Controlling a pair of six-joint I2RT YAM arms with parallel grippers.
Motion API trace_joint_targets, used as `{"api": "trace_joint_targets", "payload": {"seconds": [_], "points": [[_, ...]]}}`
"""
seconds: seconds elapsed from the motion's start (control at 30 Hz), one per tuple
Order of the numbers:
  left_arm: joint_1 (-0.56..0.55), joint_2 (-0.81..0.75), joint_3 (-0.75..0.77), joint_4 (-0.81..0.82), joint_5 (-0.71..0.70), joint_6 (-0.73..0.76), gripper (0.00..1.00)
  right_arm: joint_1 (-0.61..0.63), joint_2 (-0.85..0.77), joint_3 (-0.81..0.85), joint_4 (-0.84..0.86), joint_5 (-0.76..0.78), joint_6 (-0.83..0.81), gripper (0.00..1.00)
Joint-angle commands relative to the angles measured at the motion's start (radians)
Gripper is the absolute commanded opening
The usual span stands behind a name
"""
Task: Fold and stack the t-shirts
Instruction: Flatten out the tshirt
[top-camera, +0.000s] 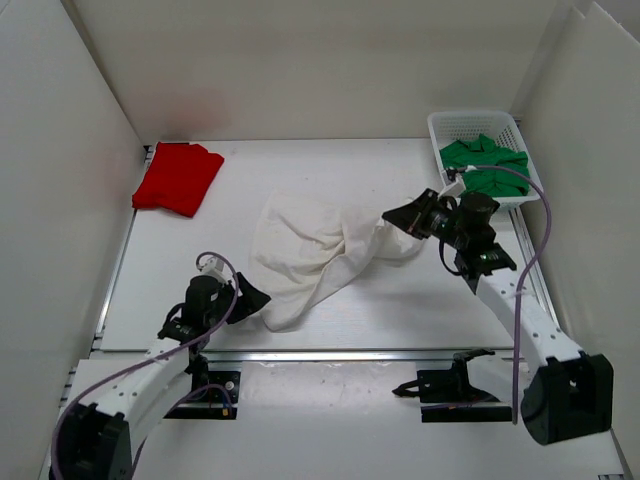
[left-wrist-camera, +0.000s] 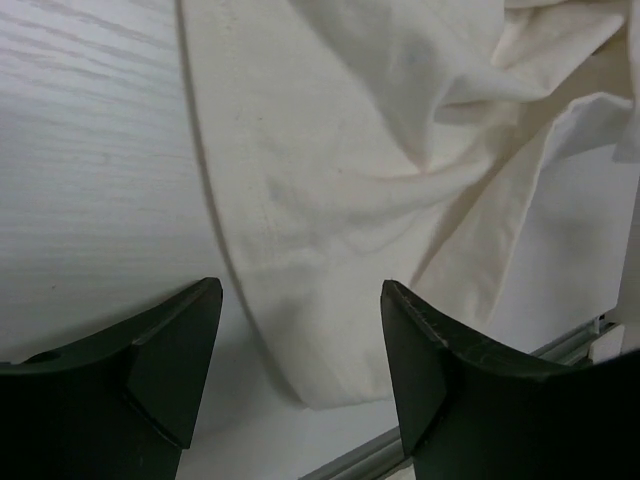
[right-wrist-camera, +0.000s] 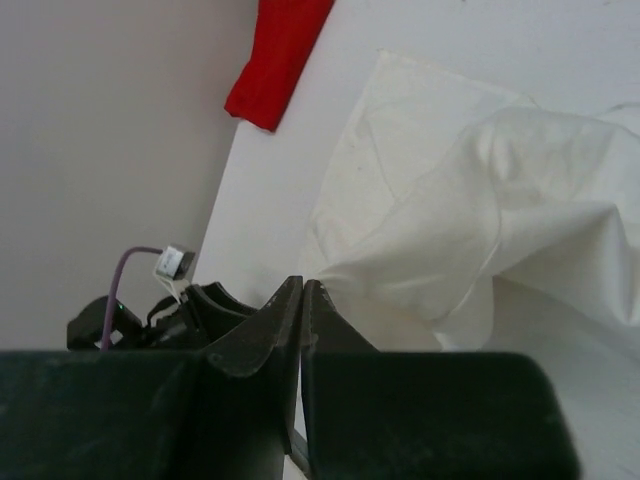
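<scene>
My left pincer (left-wrist-camera: 302, 290) is sitting spread wide and low over the white worktop (top-camera: 420, 300). Its two dark fingers are framing the near hem of the crumpled white cloth t-shirt (top-camera: 310, 250) without closing on it.

My right pincer (right-wrist-camera: 302, 290) is showing its fingers pressed together, tip to tip, right at the far right edge of that same garment. From the wrist view I cannot say for certain whether a sliver of cloth is caught between them; the fabric is bunching just beyond the tips.

The white t-shirt is lying unfolded in the middle of the worktop, rumpled and creased. One narrow end is trailing toward the left arm and the other is reaching toward the right.

The bright red cloth t-shirt (top-camera: 178, 177) is resting as a folded rectangle in the far left corner, well apart from both arms. The green cloth t-shirt (top-camera: 485, 165) is lying heaped inside the white plastic mesh basket (top-camera: 438, 128) at the far right, just behind the right arm's wrist.
</scene>
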Motion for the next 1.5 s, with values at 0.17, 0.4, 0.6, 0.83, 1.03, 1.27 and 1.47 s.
{"api": "trace_joint_targets", "payload": {"seconds": [0.17, 0.4, 0.6, 0.83, 1.03, 1.27, 1.47], "points": [[0.036, 0.459, 0.176, 0.276, -0.03, 0.004, 0.24, -0.011, -0.329, -0.298, -0.16, 0.069, -0.063, 0.0], [0.186, 0.702, 0.439, 0.316, -0.013, -0.03, 0.0, 0.001, -0.576, -0.597, -0.298, 0.145, 0.014, 0.0], [0.279, 0.647, 0.494, 0.22, -0.053, 0.023, 0.17, 0.046, -0.609, -0.49, -0.476, 0.351, -0.081, 0.12], [0.248, 0.465, 0.384, 0.141, -0.087, 0.094, 0.94, 0.211, -0.442, -0.296, -0.509, 0.519, -0.256, 0.35], [0.248, 0.244, 0.278, -0.023, -0.071, 0.174, 0.99, 0.622, -0.113, -0.161, -0.412, 0.653, -0.336, 0.0], [0.272, 0.326, 0.175, 0.034, -0.027, 0.136, 0.5, 0.633, 0.175, -0.084, -0.314, 0.546, -0.396, 0.1], [0.289, 0.365, 0.137, 0.138, -0.105, 0.029, 0.61, 0.656, 0.276, -0.022, -0.304, 0.512, -0.41, 0.26]]}}
